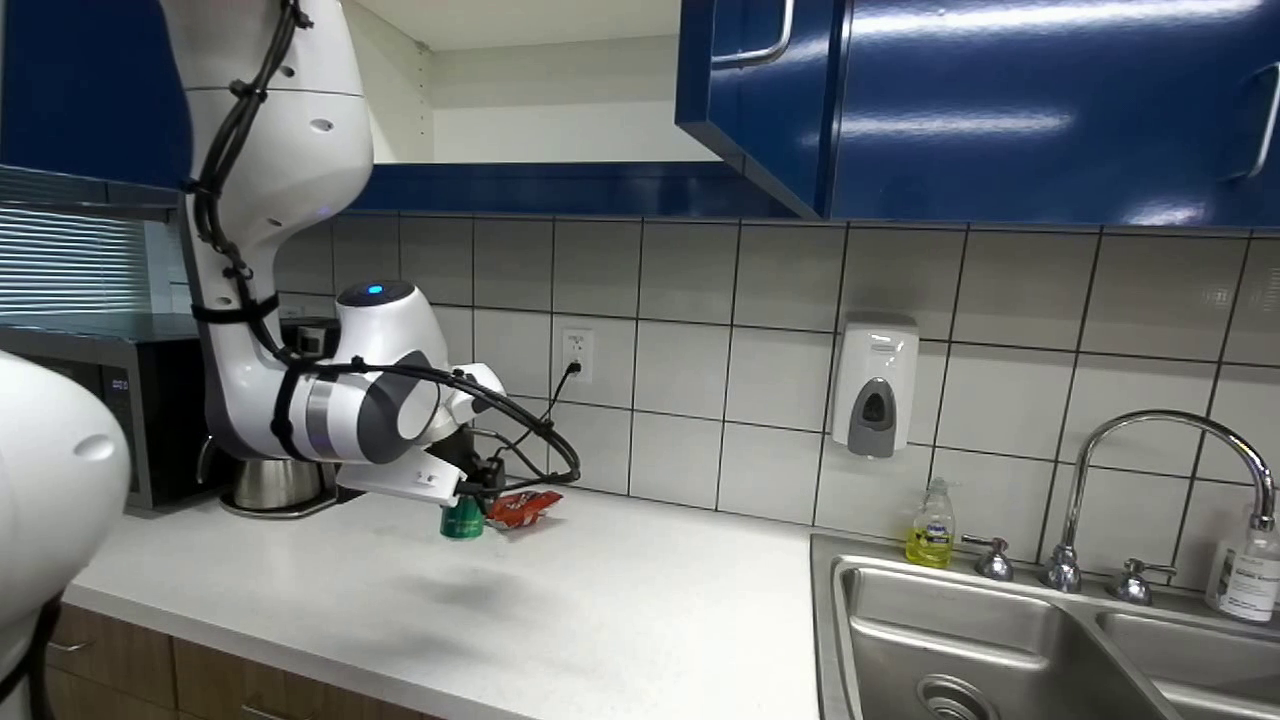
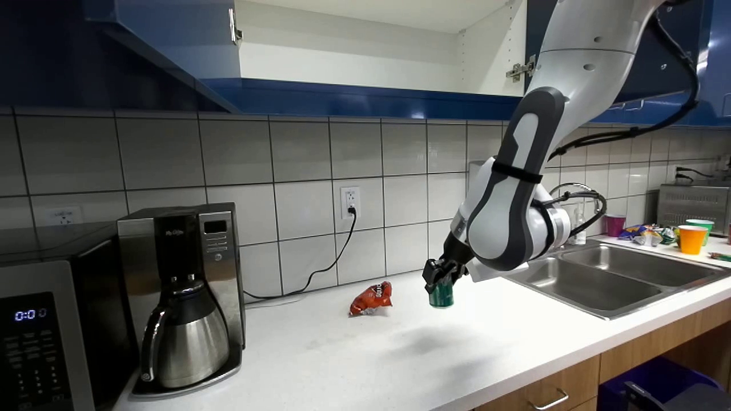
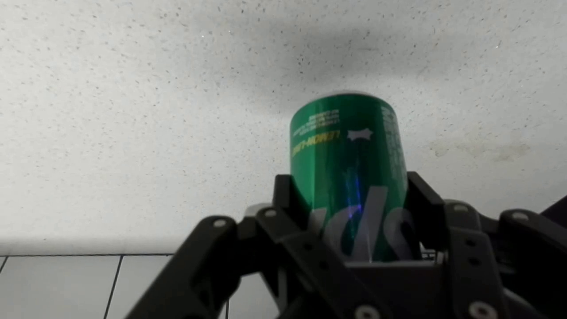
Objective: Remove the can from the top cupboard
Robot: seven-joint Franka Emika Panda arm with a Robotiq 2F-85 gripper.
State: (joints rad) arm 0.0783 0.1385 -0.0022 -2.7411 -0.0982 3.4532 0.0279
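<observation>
With black gripper, held green can clamped from both sides, above pale countertop. Saw lettering upside down on can in wrist view. Noted crumpled red packet lying near can on countertop. Found top cupboard open overhead, well above can. Saw coffee maker and steel sink to either side of can in an exterior view.

Can in tool, over counter, below top cupboard
</observation>
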